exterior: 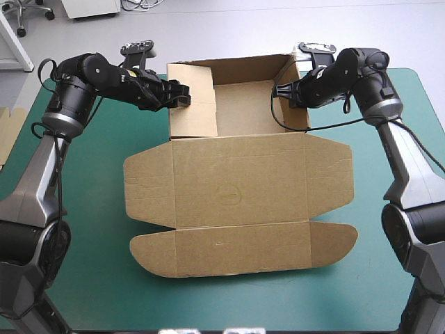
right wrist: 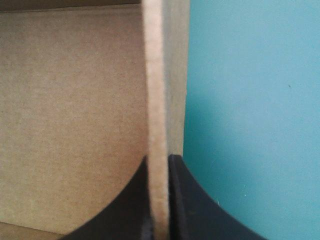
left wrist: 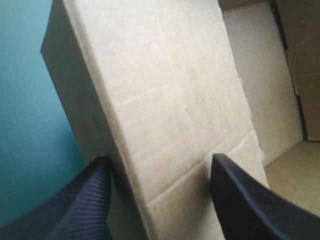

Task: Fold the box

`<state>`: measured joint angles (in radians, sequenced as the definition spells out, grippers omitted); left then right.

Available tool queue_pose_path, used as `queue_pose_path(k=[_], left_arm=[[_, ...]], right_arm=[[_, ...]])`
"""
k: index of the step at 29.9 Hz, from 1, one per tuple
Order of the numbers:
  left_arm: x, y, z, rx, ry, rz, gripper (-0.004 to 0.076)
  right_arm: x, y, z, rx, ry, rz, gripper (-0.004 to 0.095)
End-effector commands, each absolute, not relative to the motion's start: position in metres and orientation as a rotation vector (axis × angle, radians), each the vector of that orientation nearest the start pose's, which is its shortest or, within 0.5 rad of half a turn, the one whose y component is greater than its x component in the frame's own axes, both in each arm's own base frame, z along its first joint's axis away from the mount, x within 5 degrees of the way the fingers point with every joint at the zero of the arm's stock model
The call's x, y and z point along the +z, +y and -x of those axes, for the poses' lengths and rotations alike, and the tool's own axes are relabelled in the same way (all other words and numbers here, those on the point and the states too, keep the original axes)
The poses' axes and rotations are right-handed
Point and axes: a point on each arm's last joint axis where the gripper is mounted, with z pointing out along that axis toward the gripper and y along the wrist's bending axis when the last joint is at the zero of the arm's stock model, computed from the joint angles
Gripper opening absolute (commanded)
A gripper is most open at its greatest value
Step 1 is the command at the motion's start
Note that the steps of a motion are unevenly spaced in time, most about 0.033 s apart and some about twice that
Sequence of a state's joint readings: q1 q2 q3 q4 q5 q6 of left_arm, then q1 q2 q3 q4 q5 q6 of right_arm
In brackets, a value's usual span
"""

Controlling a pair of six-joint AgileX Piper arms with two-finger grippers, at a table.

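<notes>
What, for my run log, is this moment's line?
box: walls raised, lid flat | left gripper: open astride left wall | right gripper: shut on right wall

The table's teal-green cover (exterior: 83,278) carries the brown box (exterior: 240,188) — spare board (exterior: 4,136) at its left edge.

floor (exterior: 229,28) pale grey | chair base (exterior: 33,14) on castors | table (exterior: 90,292) teal-green

The left gripper (left wrist: 160,202) stood open at the frame's bottom edge, its black fingers (left wrist: 75,205) either side of a raised wall of the brown box (left wrist: 165,100). The teal-green cover (left wrist: 30,125) filled the frame's left.
</notes>
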<state>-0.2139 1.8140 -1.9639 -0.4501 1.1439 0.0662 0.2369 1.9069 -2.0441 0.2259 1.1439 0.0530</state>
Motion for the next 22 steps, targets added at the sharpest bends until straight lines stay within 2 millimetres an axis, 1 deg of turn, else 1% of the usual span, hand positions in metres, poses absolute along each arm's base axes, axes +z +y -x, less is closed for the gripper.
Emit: queue_pose_path(k=[1, 4, 7, 9, 11, 13, 17, 20, 22], left_arm=[[0.432, -0.119, -0.373, -0.632, 2.352, -0.266, 0.0406], [0.429, -0.118, -0.374, -0.547, 2.414, -0.268, 0.0405], [0.419, -0.121, -0.379, -0.449, 2.487, -0.284, 0.0403], [0.410, -0.127, -0.383, -0.407, 2.533, -0.288, 0.0400], [0.405, -0.133, -0.386, -0.394, 2.547, -0.294, 0.0394], [0.399, -0.137, -0.390, -0.383, 2.561, -0.291, 0.0372], [0.389, -0.145, -0.395, -0.359, 2.582, -0.304, 0.0302], [0.381, -0.146, -0.400, -0.344, 2.603, -0.289, 0.0279], [0.376, -0.145, -0.403, -0.306, 2.612, -0.280, 0.0249]], right_arm=[[0.422, 0.128, -0.388, 0.466, 2.355, 0.210, 0.0004], [0.422, 0.132, -0.388, 0.422, 2.351, 0.209, 0.0004], [0.423, 0.135, -0.388, 0.423, 2.341, 0.196, 0.0004], [0.423, 0.136, -0.388, 0.432, 2.336, 0.181, 0.0004], [0.423, 0.135, -0.388, 0.422, 2.340, 0.169, 0.0004], [0.421, 0.133, -0.388, 0.397, 2.354, 0.169, 0.0004], [0.410, 0.133, -0.392, 0.359, 2.417, 0.178, 0.0004], [0.395, 0.136, -0.398, 0.364, 2.483, 0.182, 0.0004], [0.387, 0.138, -0.402, 0.376, 2.511, 0.179, 0.0004]])
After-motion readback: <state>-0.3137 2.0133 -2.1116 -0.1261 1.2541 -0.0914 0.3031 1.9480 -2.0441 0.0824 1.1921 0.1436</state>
